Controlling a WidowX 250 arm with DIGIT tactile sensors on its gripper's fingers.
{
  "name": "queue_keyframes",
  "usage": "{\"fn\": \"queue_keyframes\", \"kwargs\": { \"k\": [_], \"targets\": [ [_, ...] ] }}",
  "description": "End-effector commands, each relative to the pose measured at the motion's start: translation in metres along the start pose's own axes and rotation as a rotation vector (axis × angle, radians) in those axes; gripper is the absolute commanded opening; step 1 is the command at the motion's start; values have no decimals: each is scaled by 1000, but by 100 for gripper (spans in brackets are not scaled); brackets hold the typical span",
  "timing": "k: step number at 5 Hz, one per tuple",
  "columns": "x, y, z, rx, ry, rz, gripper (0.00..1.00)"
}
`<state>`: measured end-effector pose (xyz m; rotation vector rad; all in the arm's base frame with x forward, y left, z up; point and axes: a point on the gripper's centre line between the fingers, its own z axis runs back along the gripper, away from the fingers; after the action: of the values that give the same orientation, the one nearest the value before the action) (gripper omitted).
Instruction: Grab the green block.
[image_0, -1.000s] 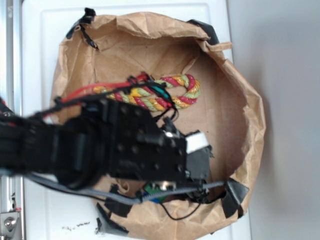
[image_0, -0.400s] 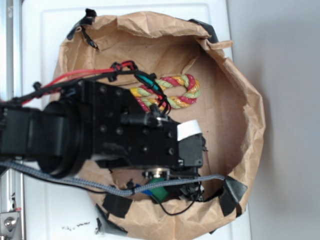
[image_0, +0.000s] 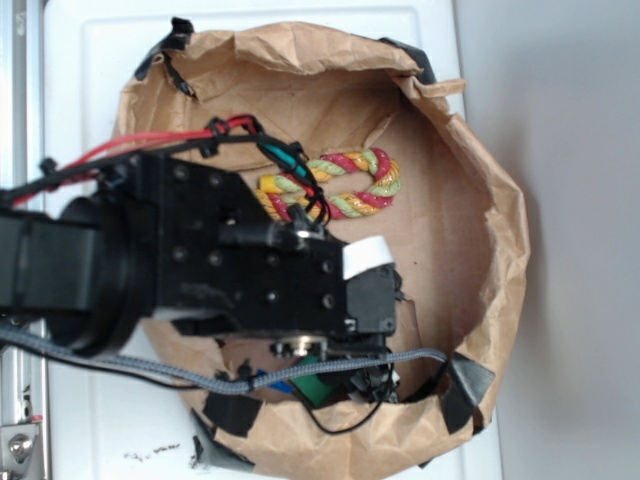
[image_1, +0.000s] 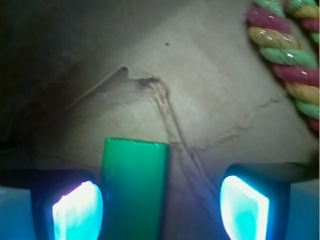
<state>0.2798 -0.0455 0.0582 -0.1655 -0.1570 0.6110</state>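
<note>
On creased brown paper (image_1: 210, 85), smooth green block (image_1: 134, 190)

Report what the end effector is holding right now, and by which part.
Nothing. The end effector is open, and the green block lies on the paper between its fingers, close to one finger, ungripped.

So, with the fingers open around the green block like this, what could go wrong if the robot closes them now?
1. The green block lies close to one of the fingers and far from the other, so closing may push it sideways or twist it instead of gripping it.
2. The brown paper under it is creased and torn; the fingertips might catch it.
3. The block sits near the paper wall, leaving little room.
</note>
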Motion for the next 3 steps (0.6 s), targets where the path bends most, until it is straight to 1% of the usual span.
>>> {"fn": "queue_keyframes", "kwargs": {
  "k": [1,2,3],
  "targets": [
    [15,-9,21,-49,-53,-8,100],
    [15,-9,21,-49,-53,-8,100],
    [21,-17,27,-33,-64,10,100]
  ]
}}
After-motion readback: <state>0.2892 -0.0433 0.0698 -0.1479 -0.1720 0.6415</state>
